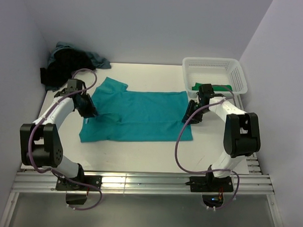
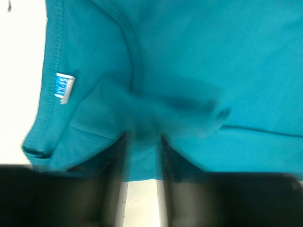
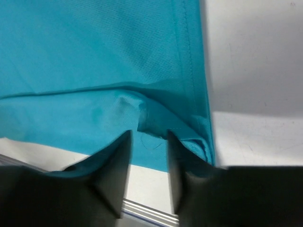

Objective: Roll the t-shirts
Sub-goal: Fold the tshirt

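Now, teal t-shirt [image 1: 136, 115]: lies spread on the white counter [image 1: 139, 153] between the two arms, collar end toward the left arm.
Left pincer [image 2: 142, 139]: fingers a little apart, counter visible between them; blurred, puckered cloth near the collar sits just past the tips.
Right pincer [image 3: 149, 135]: fingers apart at the hem edge, a small fold just beyond the tips.
Dark t-shirts [image 1: 63, 69]: piled at the far left corner.
Green t-shirt [image 1: 213, 87]: inside the white basket [image 1: 214, 61].

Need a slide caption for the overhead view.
Teal t-shirt lies flat between left tool and right tool; dark shirt pile far-left, white basket far-right.
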